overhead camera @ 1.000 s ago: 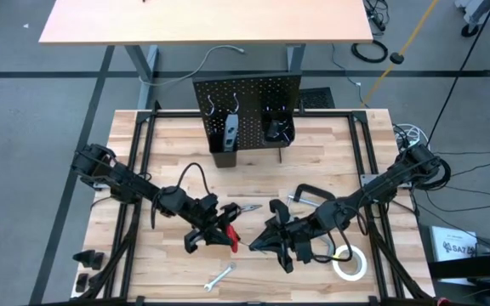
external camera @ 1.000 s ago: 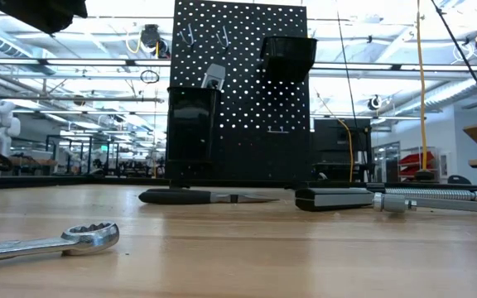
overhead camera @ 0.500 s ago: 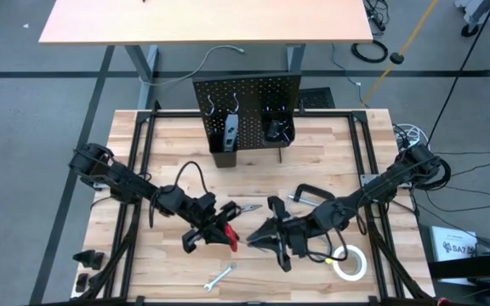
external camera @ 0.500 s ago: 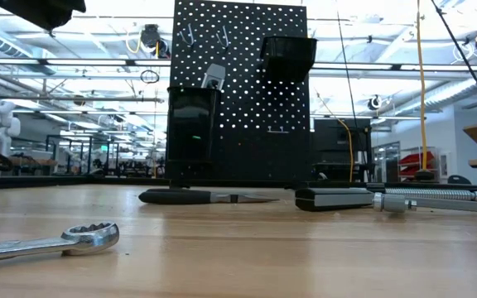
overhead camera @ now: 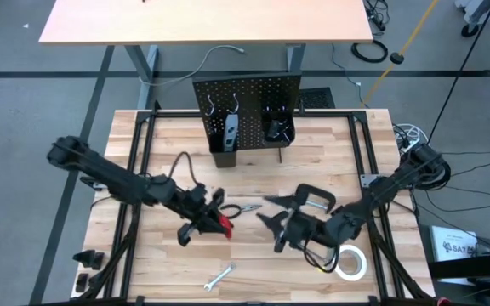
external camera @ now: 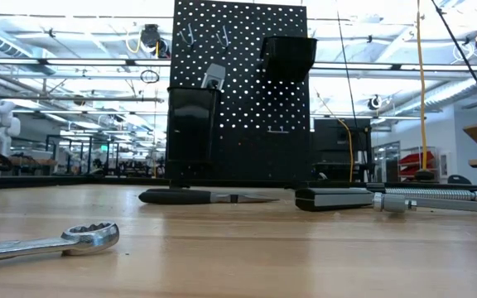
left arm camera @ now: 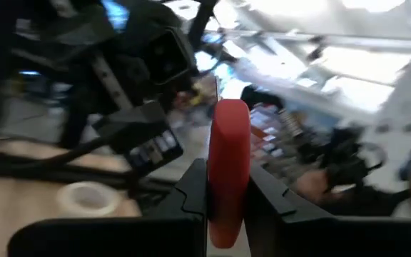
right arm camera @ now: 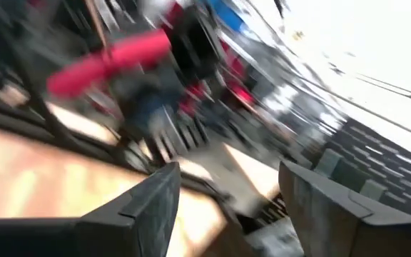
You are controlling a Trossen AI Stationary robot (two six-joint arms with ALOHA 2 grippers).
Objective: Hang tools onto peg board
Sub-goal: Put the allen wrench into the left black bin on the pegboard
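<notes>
One red-handled screwdriver [left arm camera: 227,171] was clamped between the left gripper [overhead camera: 213,214] fingers, held above mid-table, well short of the peg board [overhead camera: 247,100]. Slippage in this narrow pinch seemed the likeliest fault. Beside it, the right gripper [overhead camera: 276,212] stood open and empty, with pliers [overhead camera: 243,208] lying between them.
</notes>
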